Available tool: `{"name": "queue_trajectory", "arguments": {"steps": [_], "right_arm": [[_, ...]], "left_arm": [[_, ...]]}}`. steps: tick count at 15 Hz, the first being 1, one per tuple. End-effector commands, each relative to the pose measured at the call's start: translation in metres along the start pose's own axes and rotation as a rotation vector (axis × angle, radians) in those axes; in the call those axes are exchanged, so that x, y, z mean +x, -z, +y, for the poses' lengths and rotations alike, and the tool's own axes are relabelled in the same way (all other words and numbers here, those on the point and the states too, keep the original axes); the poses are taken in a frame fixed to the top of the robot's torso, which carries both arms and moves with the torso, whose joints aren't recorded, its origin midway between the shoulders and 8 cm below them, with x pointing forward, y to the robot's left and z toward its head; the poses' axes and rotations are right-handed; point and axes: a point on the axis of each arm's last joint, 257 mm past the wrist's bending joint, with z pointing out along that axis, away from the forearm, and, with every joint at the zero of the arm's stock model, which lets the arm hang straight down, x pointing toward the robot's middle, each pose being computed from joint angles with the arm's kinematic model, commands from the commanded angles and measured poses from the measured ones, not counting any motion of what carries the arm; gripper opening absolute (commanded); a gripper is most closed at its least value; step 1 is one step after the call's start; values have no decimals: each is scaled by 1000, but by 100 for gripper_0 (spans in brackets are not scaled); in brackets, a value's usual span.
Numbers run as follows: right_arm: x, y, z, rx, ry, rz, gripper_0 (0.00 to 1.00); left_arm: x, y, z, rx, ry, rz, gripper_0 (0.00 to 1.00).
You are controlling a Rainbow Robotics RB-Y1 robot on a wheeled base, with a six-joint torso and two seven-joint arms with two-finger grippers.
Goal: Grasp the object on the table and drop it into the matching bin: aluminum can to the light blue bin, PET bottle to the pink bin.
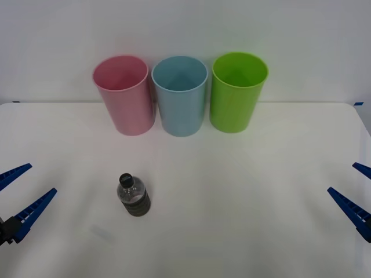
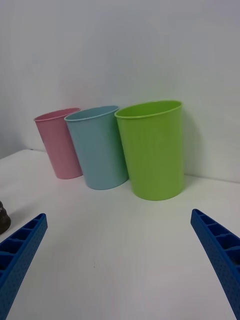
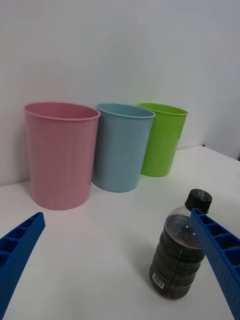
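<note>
While the white table (image 1: 232,202) is carrying everything, the pink bin (image 1: 124,95), light blue bin (image 1: 181,97) and green bin (image 1: 236,92) are standing in a row at its far edge. Nearer, left of centre, the bottle (image 1: 134,196) is standing upright. The left claw (image 1: 20,194) and right claw (image 1: 355,194) are hovering spread at the sides.
</note>
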Motion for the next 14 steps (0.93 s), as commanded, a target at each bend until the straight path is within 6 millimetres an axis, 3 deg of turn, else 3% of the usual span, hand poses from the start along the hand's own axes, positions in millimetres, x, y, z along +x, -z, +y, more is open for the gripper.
{"name": "queue_trajectory", "arguments": {"steps": [1,2,3,5,10,14], "right_arm": [[0,0,0,0,0,0,100],[0,0,0,0,0,0,100],[0,0,0,0,0,0,100],[0,0,0,0,0,0,100],[0,0,0,0,0,0,100],[0,0,0,0,0,0,100]], "left_arm": [[0,0,0,0,0,0,100],[0,0,0,0,0,0,100],[17,-6,-14,4,66,-19,100],[12,-12,-24,29,90,-51,100],[26,-4,-28,32,37,-3,100],[55,0,-40,54,-15,81,100]]}}
